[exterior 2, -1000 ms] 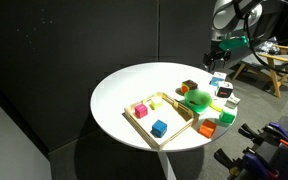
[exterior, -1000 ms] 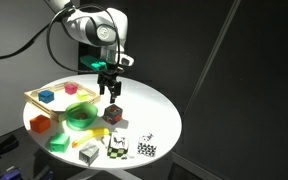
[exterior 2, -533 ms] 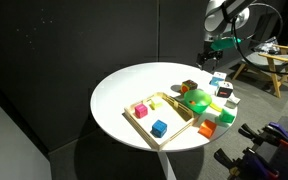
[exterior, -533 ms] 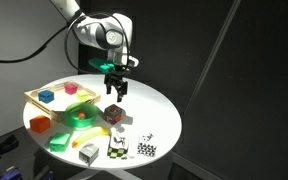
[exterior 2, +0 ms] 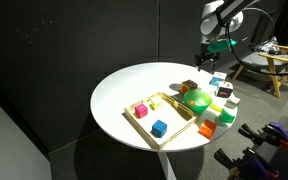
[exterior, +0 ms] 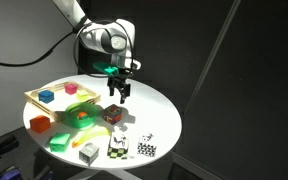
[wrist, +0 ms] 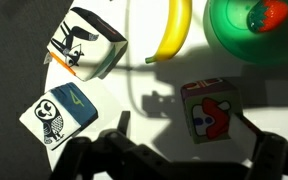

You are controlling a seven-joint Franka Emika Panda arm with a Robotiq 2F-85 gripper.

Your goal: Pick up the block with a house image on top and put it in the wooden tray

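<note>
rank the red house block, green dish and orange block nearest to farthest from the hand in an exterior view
1. red house block, right below the hand
2. green dish, beside that block
3. orange block, beyond the dish

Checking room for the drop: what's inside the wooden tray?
A pink block, a yellow block and a blue block sit inside the wooden tray; the floor beneath them is covered.
</note>
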